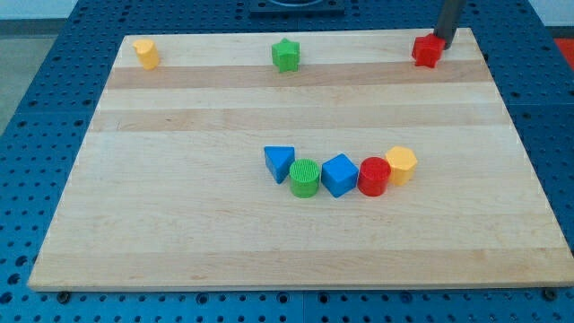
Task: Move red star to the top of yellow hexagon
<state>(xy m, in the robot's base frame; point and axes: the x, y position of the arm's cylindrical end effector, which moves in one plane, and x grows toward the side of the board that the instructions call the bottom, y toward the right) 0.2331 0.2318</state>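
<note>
Bright, even light; soft shadows.

A pale wooden plank desk (179, 224) (faint lengthwise bands in the grain) lies on a blue perforated metal base (36, 152), which shows past every desk edge. Lighting is even; a grey strip (54, 9) runs beyond the far-left corner.

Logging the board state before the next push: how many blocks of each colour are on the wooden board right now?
Yellow: 2, a yellow cylinder-like block and a yellow hexagon block
Green: 2, a green star block and a green round block
Red: 2, a red star block and a red round block
Blue: 2, a blue triangle block and a blue cube-like block
Total: 8
</note>
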